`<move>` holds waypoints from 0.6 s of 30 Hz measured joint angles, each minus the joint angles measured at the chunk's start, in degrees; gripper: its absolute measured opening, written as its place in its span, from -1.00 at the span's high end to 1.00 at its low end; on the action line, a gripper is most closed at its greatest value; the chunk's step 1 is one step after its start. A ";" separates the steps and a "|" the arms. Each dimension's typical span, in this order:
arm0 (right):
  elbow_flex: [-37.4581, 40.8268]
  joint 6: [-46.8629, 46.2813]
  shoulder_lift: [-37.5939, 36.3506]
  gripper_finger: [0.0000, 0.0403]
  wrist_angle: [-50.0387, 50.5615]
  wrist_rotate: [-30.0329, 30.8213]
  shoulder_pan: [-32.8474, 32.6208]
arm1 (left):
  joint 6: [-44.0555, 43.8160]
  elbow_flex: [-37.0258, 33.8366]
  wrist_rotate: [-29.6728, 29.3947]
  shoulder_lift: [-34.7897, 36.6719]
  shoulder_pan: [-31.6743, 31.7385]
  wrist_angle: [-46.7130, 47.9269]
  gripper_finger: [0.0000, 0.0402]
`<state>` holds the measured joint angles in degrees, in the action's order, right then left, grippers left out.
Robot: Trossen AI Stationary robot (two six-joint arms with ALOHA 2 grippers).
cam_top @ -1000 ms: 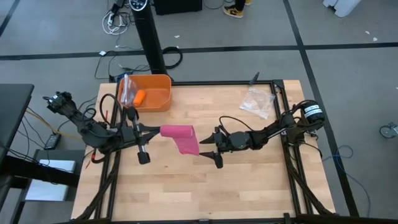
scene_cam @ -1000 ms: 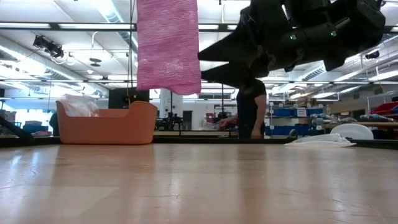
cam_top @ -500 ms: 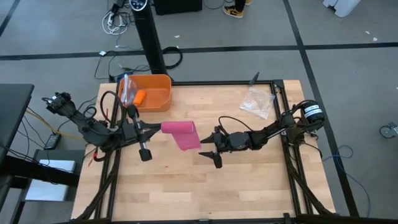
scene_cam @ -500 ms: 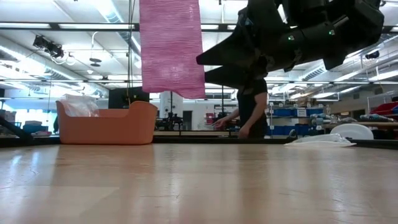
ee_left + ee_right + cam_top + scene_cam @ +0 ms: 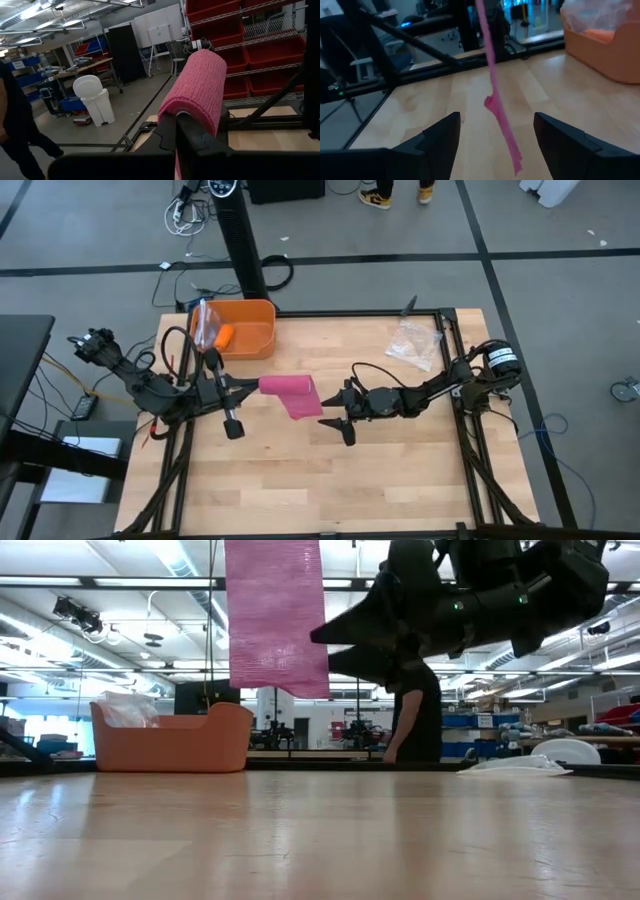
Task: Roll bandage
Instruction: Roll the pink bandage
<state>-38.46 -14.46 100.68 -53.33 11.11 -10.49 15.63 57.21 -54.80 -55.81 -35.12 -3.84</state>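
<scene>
Bandage (image 5: 292,393) fabric is seen as a magenta-pink strip held clear of the bench (image 5: 330,480), left of centre, with its upper part wound or draped over the left gripper (image 5: 252,387) and its free tail hanging down towards the wood. In the low view the tail (image 5: 276,615) is shown well above the bench surface. The left gripper's jaws are closed on the bandage, as the left wrist view shows, where the pink fabric (image 5: 197,92) is wrapped round just beyond the dark fingers. The right gripper (image 5: 335,414) is held just to the right of the hanging tail, its jaws spread wide and holding nothing; in the right wrist view the strip (image 5: 496,107) hangs edge-on between the two fingers without being touched.

The fabric is judged light, soft and limp, with a ribbed weave that should give some grip; little force would be needed, but it could sag, twist or unwind if released. The lower edge of the tail is judged the best place for it to be taken by the right jaws, so that tension can be kept during rolling.

At the far left of the bench an orange bin (image 5: 250,340) is seen, and a clear plastic bag (image 5: 412,343) at the far right. No brand, label or legible writing can be made out on the bandage or nearby.
</scene>
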 joint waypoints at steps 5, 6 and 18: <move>0.04 0.60 5.95 -0.23 -8.60 1.21 -1.19 | 1.78 0.00 0.00 0.00 -0.01 -1.48 1.00; 0.04 0.52 7.17 -0.23 -10.39 1.79 -1.34 | 1.95 0.00 0.00 -0.02 -0.01 -1.57 1.00; -4.77 -2.47 14.61 0.40 -14.58 3.22 -1.62 | 2.11 0.00 -0.03 -0.02 -0.01 -1.00 1.00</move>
<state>-43.22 -16.93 115.29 -67.91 14.33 -12.11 17.74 57.21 -54.83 -55.83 -35.14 -4.84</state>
